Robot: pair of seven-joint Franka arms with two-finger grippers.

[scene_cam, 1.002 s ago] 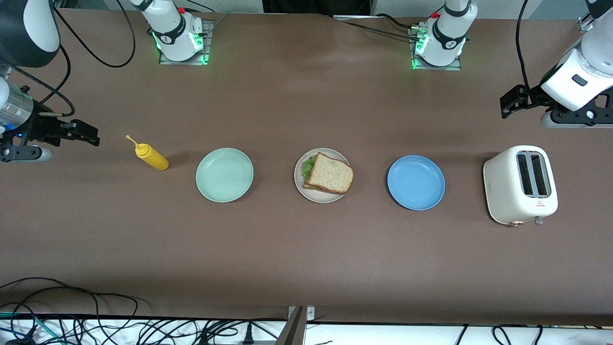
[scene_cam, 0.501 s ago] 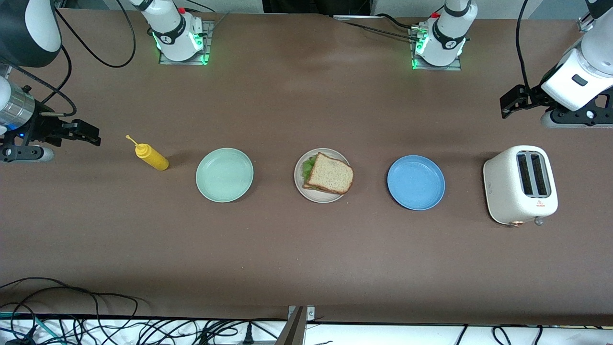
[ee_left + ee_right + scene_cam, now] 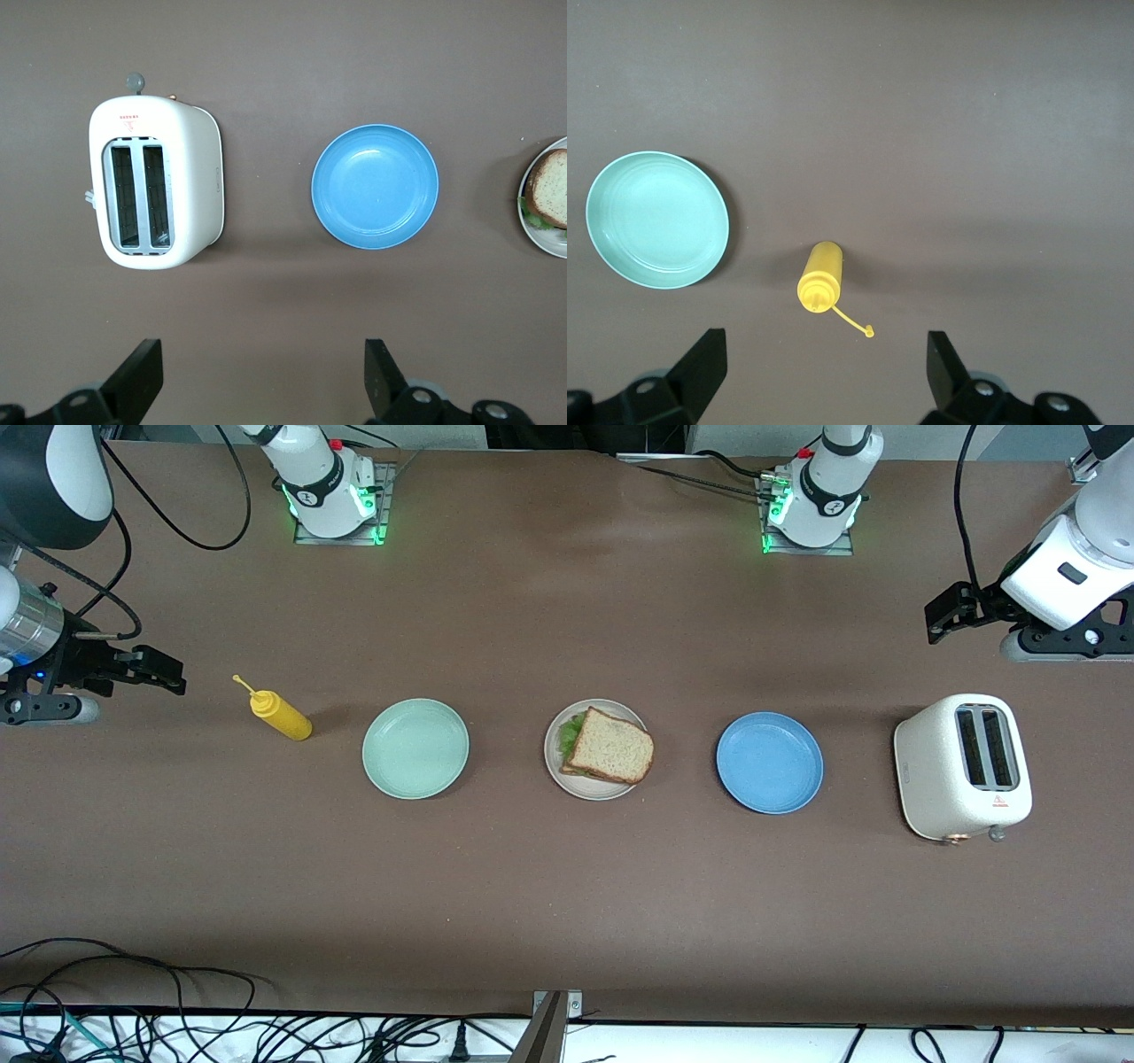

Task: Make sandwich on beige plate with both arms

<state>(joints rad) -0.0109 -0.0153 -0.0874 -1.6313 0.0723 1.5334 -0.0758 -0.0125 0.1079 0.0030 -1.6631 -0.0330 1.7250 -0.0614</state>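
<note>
Front view: sandwich (image 3: 609, 746) sits assembled on the beige plate (image 3: 557, 771) at frame centre, top slice over lettuce poking out at the upper left edge. Mint-green plate (image 3: 415, 747) beside it toward the right arm's end, blue plate (image 3: 769, 762) toward the left arm's end; both bare. Yellow squeeze bottle (image 3: 280, 716) lying on its side at centre left, white toaster (image 3: 964, 767) at centre right. Right gripper (image 3: 151, 671) at the left edge of frame, held over bare table near the bottle. Left gripper (image 3: 950, 615) at upper right, over the table above the toaster in frame. Neither holds anything.

Left wrist view: left gripper (image 3: 261, 376) fingers spread wide at the bottom of frame, nothing between them. Toaster (image 3: 155, 181) upper left, blue plate (image 3: 375, 186) centre, sandwich (image 3: 549, 189) cut by the right edge on its plate (image 3: 542, 239).

Right wrist view: right gripper (image 3: 824, 367) fingers wide apart at the bottom, empty. Mint-green plate (image 3: 656, 220) at left, bottle (image 3: 819, 276) centre.

Judgement: stacking looks finished, with both arms parked clear. Next move probably calls for nothing beyond staying clear; top slice overhangs the rim slightly, so maybe a nudge.
</note>
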